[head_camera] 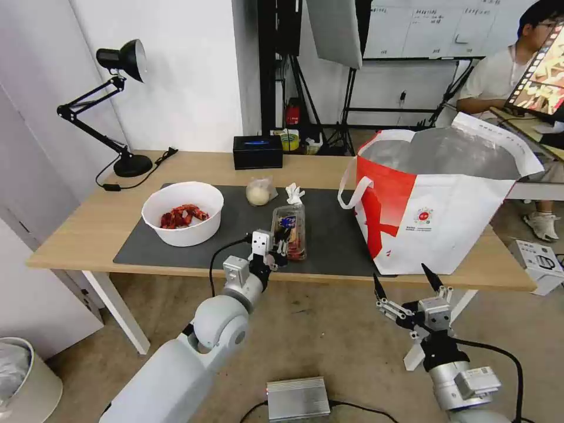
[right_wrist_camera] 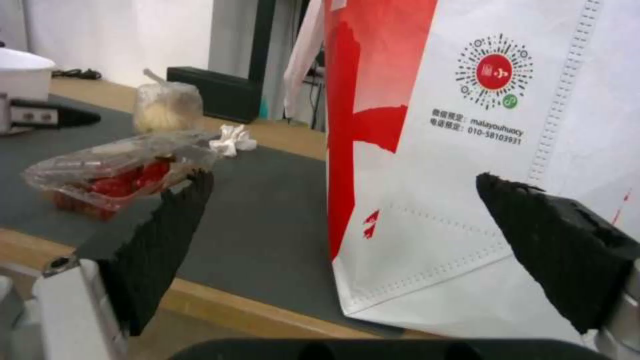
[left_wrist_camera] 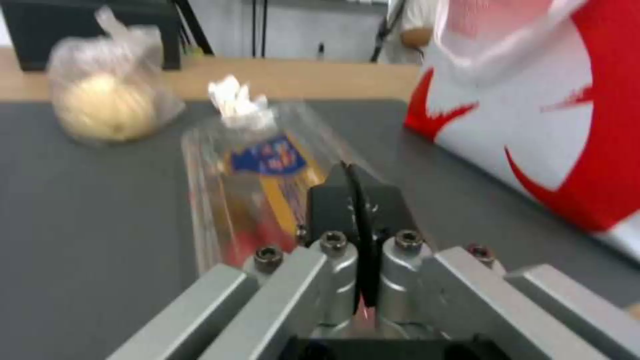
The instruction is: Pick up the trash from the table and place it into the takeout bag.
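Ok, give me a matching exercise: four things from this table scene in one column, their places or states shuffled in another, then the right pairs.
Things:
1. white bowl
2. clamshell tray
3. takeout bag
4. right claw

Places or states:
A. open, below the table's front edge
B. standing open at the table's right end
C. holding red shellfish scraps, on the mat's left part
D. lying on the mat, with the shut left claw at its near end

Pairs: 1-C, 2-D, 3-B, 4-A
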